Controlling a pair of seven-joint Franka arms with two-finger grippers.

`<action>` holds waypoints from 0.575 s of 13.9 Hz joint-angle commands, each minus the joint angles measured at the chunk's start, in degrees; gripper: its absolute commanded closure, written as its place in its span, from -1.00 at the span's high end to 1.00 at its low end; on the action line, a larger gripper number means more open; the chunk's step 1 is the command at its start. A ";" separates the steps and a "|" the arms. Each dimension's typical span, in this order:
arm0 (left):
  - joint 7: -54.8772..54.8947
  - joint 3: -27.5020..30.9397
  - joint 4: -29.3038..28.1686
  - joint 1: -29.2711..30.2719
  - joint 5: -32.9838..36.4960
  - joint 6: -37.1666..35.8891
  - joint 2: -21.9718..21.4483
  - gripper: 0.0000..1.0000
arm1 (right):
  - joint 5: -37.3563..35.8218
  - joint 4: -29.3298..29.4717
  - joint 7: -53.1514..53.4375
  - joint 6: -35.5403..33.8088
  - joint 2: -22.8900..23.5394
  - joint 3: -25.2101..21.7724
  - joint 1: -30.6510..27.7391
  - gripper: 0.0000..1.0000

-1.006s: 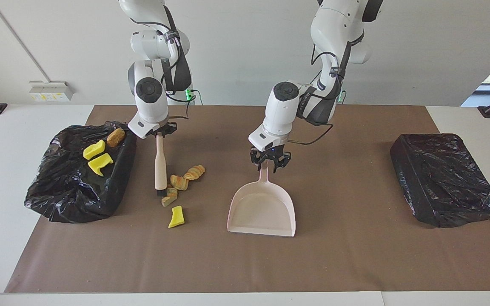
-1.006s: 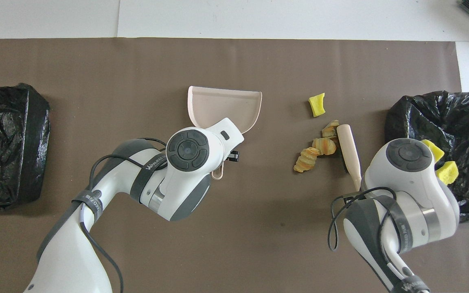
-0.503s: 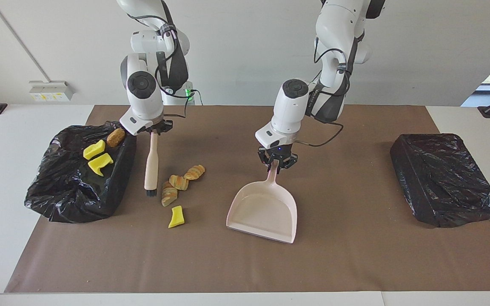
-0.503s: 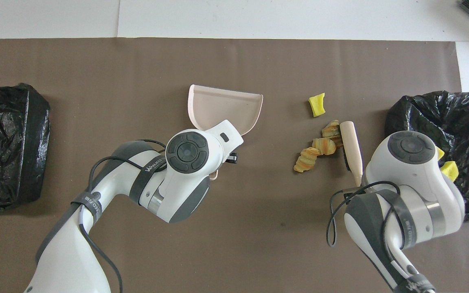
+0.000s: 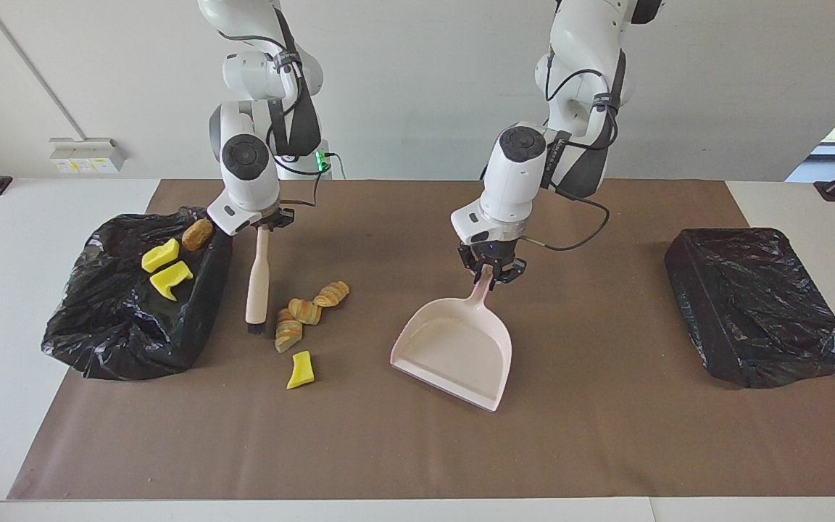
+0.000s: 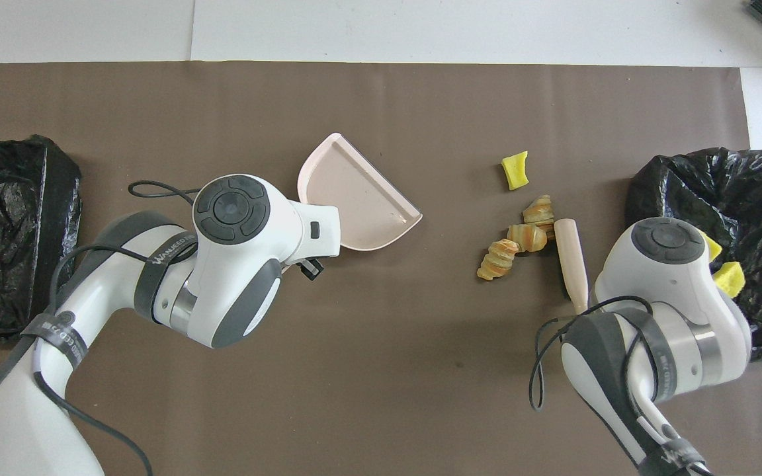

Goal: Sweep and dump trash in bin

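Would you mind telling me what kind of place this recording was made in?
Most likely a robotics lab set up for a cleaning trial, not a home. Two white robot arms work at a white table under a brown paper sheet, with toy pastries staged as trash and bins lined with black bags.

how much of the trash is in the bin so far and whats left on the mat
Done: two yellow chunks and the brown bun lie in the open bin. In hand: the right gripper holds the brush beside the pastries; the left gripper holds the dustpan by its handle. Left: three pastries and one yellow chunk on the mat.
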 commanded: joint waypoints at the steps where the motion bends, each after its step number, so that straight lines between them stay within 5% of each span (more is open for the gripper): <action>1: 12.84 -0.33 -2.33 2.64 0.89 -1.49 -2.28 -1.00 | 3.78 -3.14 -1.70 -0.22 -2.92 0.29 1.38 -1.00; 4: 24.29 -0.33 -2.94 3.79 0.89 -2.10 -2.28 -1.00 | 9.40 -3.32 0.49 0.40 -2.31 0.29 4.19 -1.00; 8: 24.76 -0.33 -6.10 -0.42 0.89 -0.35 -3.77 -1.00 | 14.15 -3.32 1.55 1.36 -2.22 0.29 9.56 -1.00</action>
